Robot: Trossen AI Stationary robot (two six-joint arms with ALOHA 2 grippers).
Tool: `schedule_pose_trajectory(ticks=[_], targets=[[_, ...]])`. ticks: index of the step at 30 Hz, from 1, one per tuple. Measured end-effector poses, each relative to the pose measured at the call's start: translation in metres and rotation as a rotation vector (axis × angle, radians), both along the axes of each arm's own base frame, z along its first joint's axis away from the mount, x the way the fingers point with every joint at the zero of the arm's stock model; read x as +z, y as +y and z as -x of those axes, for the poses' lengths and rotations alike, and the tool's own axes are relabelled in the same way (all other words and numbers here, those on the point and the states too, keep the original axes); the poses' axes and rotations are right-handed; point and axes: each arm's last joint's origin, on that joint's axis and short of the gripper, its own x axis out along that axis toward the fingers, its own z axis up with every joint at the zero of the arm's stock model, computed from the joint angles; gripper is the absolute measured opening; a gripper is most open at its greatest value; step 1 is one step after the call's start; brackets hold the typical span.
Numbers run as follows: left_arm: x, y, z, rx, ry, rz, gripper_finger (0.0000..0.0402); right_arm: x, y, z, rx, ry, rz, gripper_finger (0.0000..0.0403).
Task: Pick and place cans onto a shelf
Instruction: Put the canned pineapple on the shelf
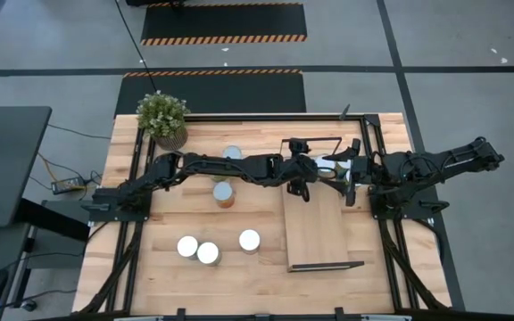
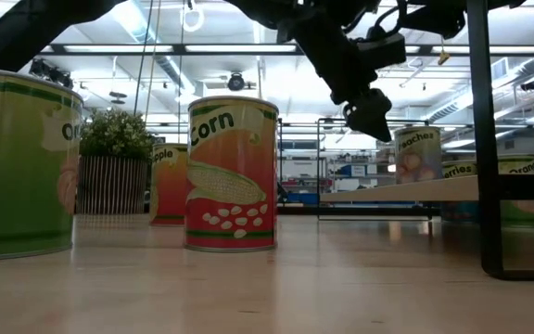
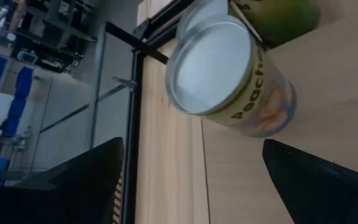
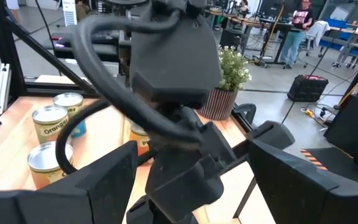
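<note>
A Peaches can [image 3: 229,74] stands upright on its base on the light-wood shelf [image 1: 315,227], near the shelf's far end [image 1: 330,166]. It also shows on the shelf in the low view [image 2: 417,153]. My left gripper [image 3: 191,186] is open, with a finger on either side of the can and short of it, touching nothing; it hangs above the shelf board [image 2: 369,109]. My right gripper [image 4: 191,186] is open and empty just right of the can [image 1: 351,176], facing my left arm's wrist [image 4: 173,56]. Several more cans stand on the table, among them a Corn can [image 2: 233,172].
Cans [image 1: 187,246] [image 1: 250,240] stand on the tabletop left of the shelf [image 1: 224,193]. A potted plant [image 1: 162,118] is at the far left corner. More cans [image 4: 50,126] stand close behind my left arm. The shelf's black frame ends [image 1: 328,265] stick up.
</note>
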Motion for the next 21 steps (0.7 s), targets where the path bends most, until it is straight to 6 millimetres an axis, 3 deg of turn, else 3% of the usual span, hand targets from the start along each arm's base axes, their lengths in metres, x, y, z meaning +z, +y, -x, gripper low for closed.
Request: schedule_pose_trajectory(ticks=[6,12,16,21], targets=[[-0.004,-0.007,0.006,0.025,0.067,0.007,0.0389,-0.001,0.000,0.000,0.000,0.010,0.001,0.0314],[0.020,-0.029,0.030,0.054,0.128,0.119,0.0389,-0.002,0.000,0.000,0.000,0.019,-0.006,0.0314],[0.021,-0.036,0.045,0.104,0.195,0.221,0.0389,-0.004,0.002,-0.002,0.006,0.033,-0.009,0.0314],[0.022,-0.059,0.058,0.146,0.250,0.294,0.0389,-0.007,0.007,-0.006,0.028,0.050,-0.018,0.0314]])
